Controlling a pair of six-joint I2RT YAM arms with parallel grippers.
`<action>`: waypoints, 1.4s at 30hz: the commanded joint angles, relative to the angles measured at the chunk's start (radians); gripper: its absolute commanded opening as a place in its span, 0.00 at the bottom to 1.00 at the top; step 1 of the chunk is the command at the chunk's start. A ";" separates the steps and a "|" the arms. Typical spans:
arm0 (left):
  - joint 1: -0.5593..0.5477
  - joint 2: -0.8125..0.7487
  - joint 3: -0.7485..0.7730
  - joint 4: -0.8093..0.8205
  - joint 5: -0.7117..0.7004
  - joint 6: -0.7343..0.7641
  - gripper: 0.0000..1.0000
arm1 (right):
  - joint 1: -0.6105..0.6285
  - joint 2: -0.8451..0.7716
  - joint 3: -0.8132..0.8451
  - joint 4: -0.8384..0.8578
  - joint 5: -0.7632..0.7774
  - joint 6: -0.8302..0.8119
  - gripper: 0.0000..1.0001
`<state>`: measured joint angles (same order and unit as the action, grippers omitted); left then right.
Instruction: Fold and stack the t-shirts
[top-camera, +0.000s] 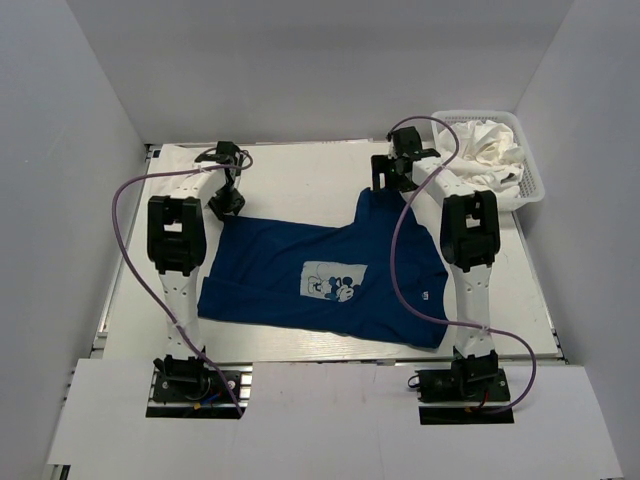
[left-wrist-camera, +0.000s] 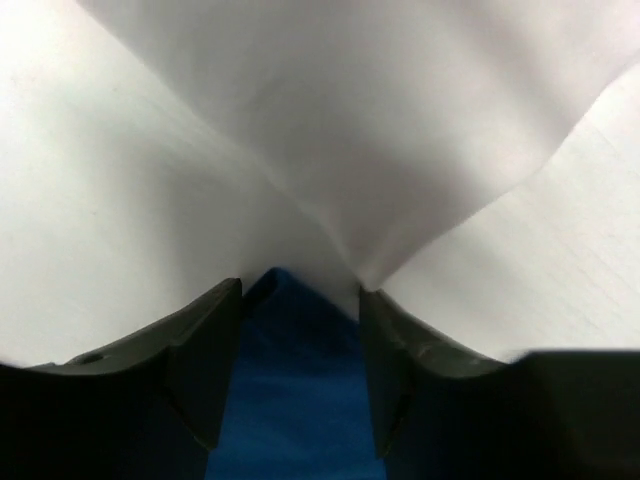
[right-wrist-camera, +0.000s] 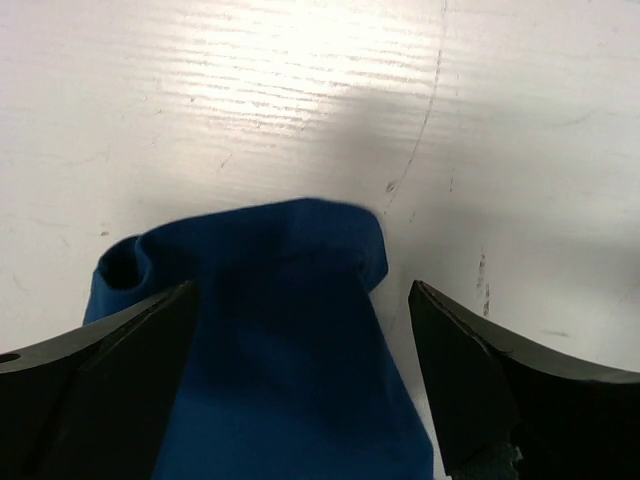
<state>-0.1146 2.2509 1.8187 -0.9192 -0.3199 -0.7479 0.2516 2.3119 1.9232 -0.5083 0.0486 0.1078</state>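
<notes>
A royal-blue t-shirt (top-camera: 270, 275) lies spread on the white table, its pale cartoon-mouse print (top-camera: 333, 281) facing up. My left gripper (top-camera: 228, 205) is down at the shirt's far left corner. In the left wrist view its jaws (left-wrist-camera: 300, 290) stand partly apart, with the blue corner (left-wrist-camera: 295, 400) lying between them. My right gripper (top-camera: 386, 183) is at the shirt's far right corner. Its jaws (right-wrist-camera: 302, 288) are wide open around a rolled blue edge (right-wrist-camera: 280, 350). White t-shirts (top-camera: 490, 150) are heaped in the basket.
The white lattice basket (top-camera: 528, 196) stands at the back right corner. A flat white cloth (top-camera: 175, 157) lies at the back left, and it shows just beyond the blue corner as a white cloth (left-wrist-camera: 380, 120). Grey walls close in the table on three sides.
</notes>
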 joint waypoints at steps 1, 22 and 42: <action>-0.003 0.015 0.019 -0.026 0.027 0.001 0.45 | -0.008 0.044 0.060 0.034 -0.004 -0.022 0.91; -0.023 -0.292 -0.234 0.069 0.015 0.047 0.00 | 0.023 -0.613 -0.547 0.183 -0.075 -0.141 0.00; -0.023 -0.695 -0.709 0.096 -0.053 -0.045 0.00 | 0.175 -1.224 -1.036 -0.142 -0.016 0.010 0.00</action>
<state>-0.1387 1.6100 1.1439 -0.8089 -0.3302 -0.7456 0.4080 1.1309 0.9138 -0.5491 0.0498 0.0593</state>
